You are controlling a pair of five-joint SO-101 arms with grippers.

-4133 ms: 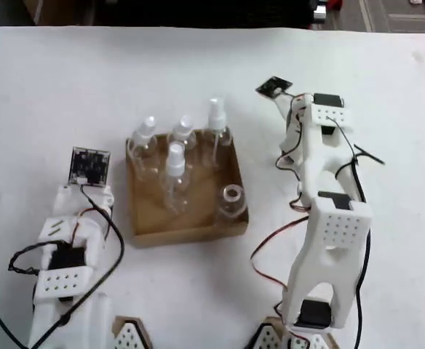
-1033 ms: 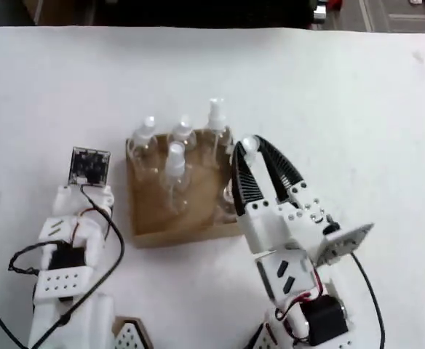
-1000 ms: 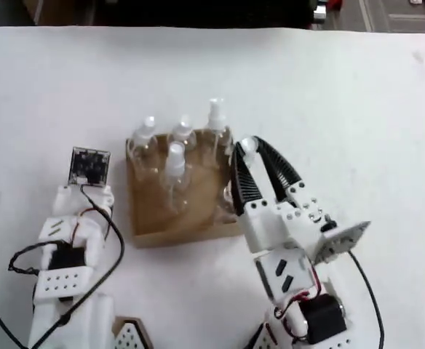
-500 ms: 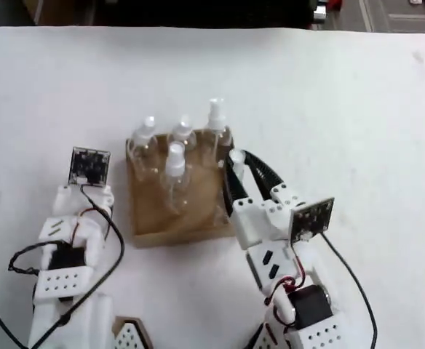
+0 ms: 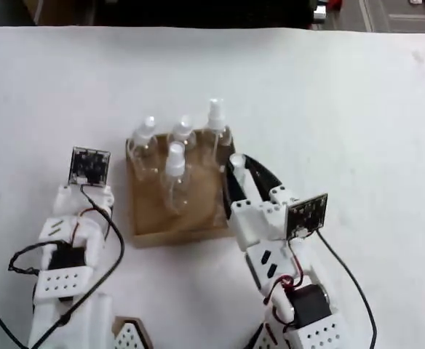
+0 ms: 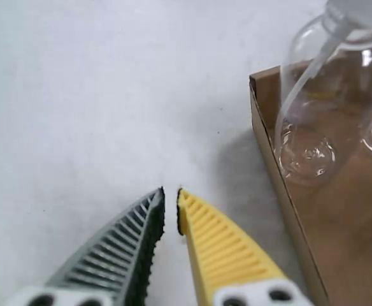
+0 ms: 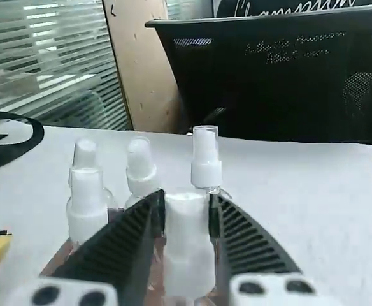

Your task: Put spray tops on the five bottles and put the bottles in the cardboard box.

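The cardboard box [image 5: 176, 234] sits mid-table. Several clear bottles with white spray tops stand in its far half, among them one at the back [image 5: 216, 123] and one nearer [image 5: 175, 174]. My right gripper [image 5: 237, 164] hangs over the box's near right corner, shut on a white spray top [image 5: 236, 158]; what is below it is hidden. From the right wrist, the spray top [image 7: 186, 242] sits upright between the black fingers [image 7: 135, 236], with four capped bottles [image 7: 141, 169] behind. My left gripper [image 6: 171, 197] is shut with nothing in it, low over the table beside the box's wall [image 6: 275, 159].
The left arm [image 5: 70, 247] lies on the table left of the box. The right arm's body [image 5: 292, 291] fills the near right. White tabletop stretches behind and to the right of the box.
The right arm swung in from the far right with a spray top and now hovers over the box corner where an uncapped bottle stood. The left arm has not moved.
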